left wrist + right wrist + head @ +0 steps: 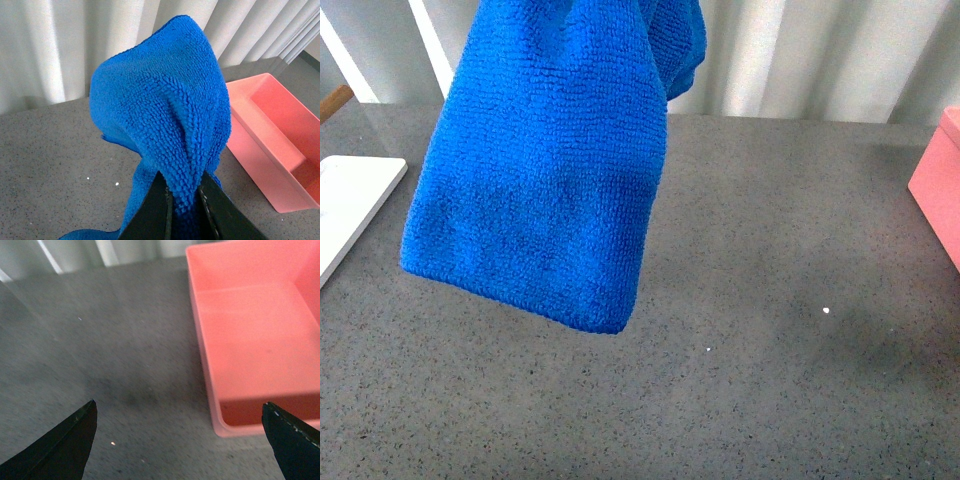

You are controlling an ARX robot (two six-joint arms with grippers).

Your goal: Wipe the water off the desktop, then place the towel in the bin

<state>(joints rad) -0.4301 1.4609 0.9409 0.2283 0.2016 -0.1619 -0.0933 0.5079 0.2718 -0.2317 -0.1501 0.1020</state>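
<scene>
One thin fold of the blue towel (540, 180) is all the left claw (183, 181) pinches above the table (770, 400), so it may slip free short of the pink bin (260, 165), while the right claw (179, 407) gapes wide, empty.

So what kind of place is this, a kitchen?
Likely a staged test bench, not a kitchen: a speckled grey desktop, pale curtain behind, and a pink bin, white tray and blue towel.
</scene>
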